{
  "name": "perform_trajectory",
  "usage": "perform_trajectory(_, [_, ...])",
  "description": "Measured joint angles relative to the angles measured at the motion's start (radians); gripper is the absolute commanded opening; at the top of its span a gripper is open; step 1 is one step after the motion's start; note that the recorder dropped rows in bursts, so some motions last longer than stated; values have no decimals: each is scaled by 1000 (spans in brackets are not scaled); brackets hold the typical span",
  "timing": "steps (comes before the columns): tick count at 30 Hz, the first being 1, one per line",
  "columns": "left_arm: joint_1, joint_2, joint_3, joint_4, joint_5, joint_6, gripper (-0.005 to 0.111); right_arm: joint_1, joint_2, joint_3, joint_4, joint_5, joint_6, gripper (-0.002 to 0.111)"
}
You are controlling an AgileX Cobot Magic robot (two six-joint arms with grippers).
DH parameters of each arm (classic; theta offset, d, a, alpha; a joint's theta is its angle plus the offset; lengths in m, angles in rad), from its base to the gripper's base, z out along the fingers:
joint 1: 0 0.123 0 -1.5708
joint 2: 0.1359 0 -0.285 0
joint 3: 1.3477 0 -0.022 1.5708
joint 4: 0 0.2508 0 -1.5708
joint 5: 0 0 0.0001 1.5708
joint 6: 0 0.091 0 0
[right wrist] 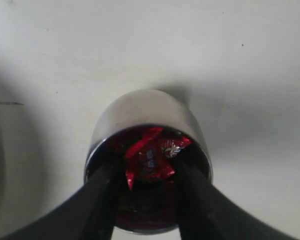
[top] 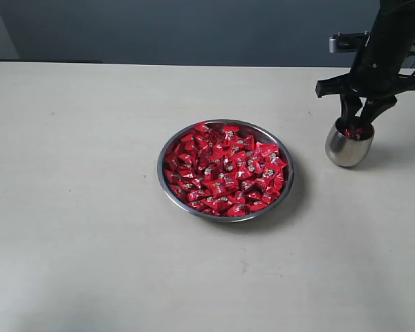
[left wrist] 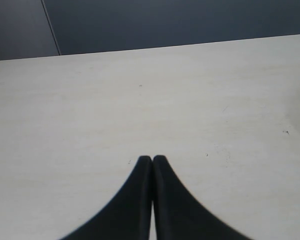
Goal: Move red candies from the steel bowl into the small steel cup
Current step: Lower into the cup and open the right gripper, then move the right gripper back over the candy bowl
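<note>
Right gripper (right wrist: 147,167): tips in cup (right wrist: 145,112) mouth, jaws narrow, holding nothing. Left gripper (left wrist: 152,160): closed, empty. Bowl (top: 159,166) of candies (top: 225,169) sits to the right gripper's left.

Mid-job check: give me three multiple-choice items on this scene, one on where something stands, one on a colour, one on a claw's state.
1. In the exterior view, where does the cup stand relative to the bowl?
A. left of it
B. right of it, apart
C. inside it

2. What colour are the candies in the bowl?
A. red
B. green
C. gold

3. How is the left claw?
A. wide open
B. shut on a spoon
C. shut, empty

Answers:
1. B, the cup sits apart on the bowl's right, under the right claw, which is part open at the cup's mouth.
2. A, the wrappers are shiny red.
3. C, the left wrist view shows its fingers pressed together over the table with nothing between them.
</note>
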Motion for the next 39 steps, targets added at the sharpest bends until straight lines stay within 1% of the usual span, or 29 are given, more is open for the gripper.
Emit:
perform_trajectory(8, [0, 0, 0, 0, 0, 0, 0, 0, 0, -3, 2, 0, 0, 37])
perform_trajectory(15, [0, 0, 0, 0, 0, 0, 0, 0, -50, -6, 81, -2, -5, 37])
perform_trajectory(17, [0, 0, 0, 0, 0, 0, 0, 0, -74, -6, 124, -2, -5, 37])
perform_trajectory(22, [0, 0, 0, 0, 0, 0, 0, 13, -115, -9, 399, 0, -139, 37])
perform_trajectory(23, [0, 0, 0, 0, 0, 0, 0, 31, -115, -9, 441, -1, -178, 37])
perform_trajectory(25, [0, 0, 0, 0, 0, 0, 0, 99, -115, -9, 480, -6, -241, 37])
perform_trajectory(27, [0, 0, 0, 0, 0, 0, 0, 192, -115, -9, 478, -49, -277, 37])
perform_trajectory(30, [0, 0, 0, 0, 0, 0, 0, 328, -87, -52, 364, -88, -284, 37])
perform_trajectory(33, [0, 0, 0, 0, 0, 0, 0, 411, -18, -127, 275, -67, -271, 37])
perform_trajectory(37, [0, 0, 0, 0, 0, 0, 0, 462, 73, -215, 240, -58, -256, 37])
perform_trajectory(39, [0, 0, 0, 0, 0, 0, 0, 463, 105, -237, 210, -50, -185, 37])
